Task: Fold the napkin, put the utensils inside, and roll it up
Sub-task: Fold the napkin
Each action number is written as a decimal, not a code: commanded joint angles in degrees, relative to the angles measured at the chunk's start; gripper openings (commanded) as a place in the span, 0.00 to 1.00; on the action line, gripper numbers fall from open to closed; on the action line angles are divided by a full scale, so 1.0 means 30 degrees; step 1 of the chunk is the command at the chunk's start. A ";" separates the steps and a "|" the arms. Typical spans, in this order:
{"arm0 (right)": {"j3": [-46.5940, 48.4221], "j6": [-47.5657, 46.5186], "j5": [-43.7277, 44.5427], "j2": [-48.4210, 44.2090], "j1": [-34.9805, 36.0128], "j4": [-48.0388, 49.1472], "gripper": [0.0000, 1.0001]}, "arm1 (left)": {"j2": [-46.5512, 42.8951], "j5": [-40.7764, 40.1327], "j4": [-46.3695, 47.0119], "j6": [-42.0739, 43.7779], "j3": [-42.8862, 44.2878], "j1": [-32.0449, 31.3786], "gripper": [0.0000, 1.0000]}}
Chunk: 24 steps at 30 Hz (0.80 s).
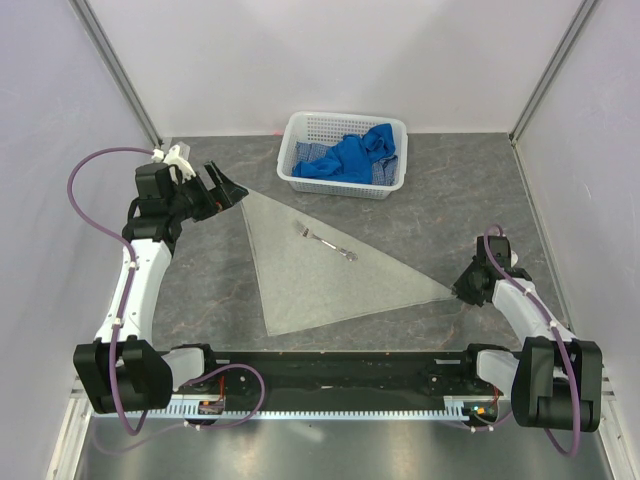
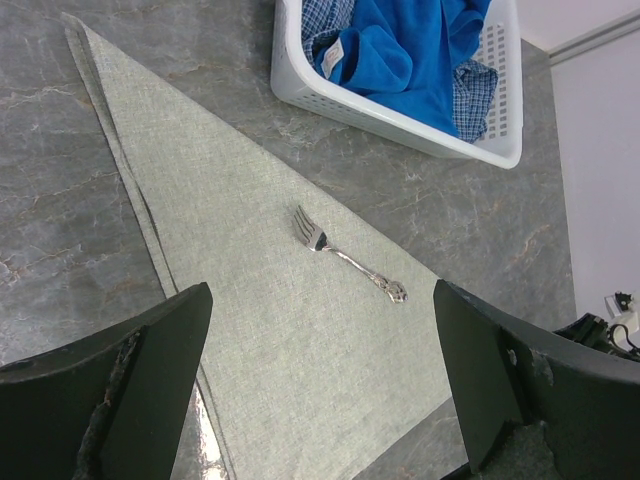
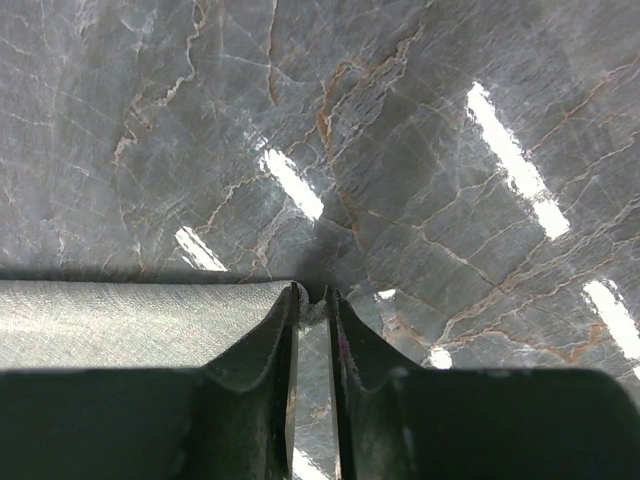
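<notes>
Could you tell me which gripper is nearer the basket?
Left: the left gripper is just left of the basket; the right gripper is at the napkin's right corner, farther off.

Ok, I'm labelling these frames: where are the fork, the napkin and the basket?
fork (image 2: 350, 259), left wrist view, middle of its handle
napkin (image 1: 320, 285), top external view, bare cloth below the fork
basket (image 1: 340, 185), top external view, its near wall
</notes>
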 commanded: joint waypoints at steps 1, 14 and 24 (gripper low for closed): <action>-0.0299 0.0047 0.0294 0.0489 -0.0036 0.0744 0.17 | 0.0131 0.0513 0.0574 -0.0532 0.0013 -0.0025 0.99; 0.1691 -0.0979 -0.0498 -0.1150 0.1189 -0.0017 0.00 | 0.0248 0.0718 0.0575 -0.0619 -0.0016 -0.0025 0.99; 0.6082 0.1275 0.1201 0.1598 0.7987 0.1268 0.00 | 0.0189 0.0660 0.0633 -0.0649 -0.0045 -0.0054 0.99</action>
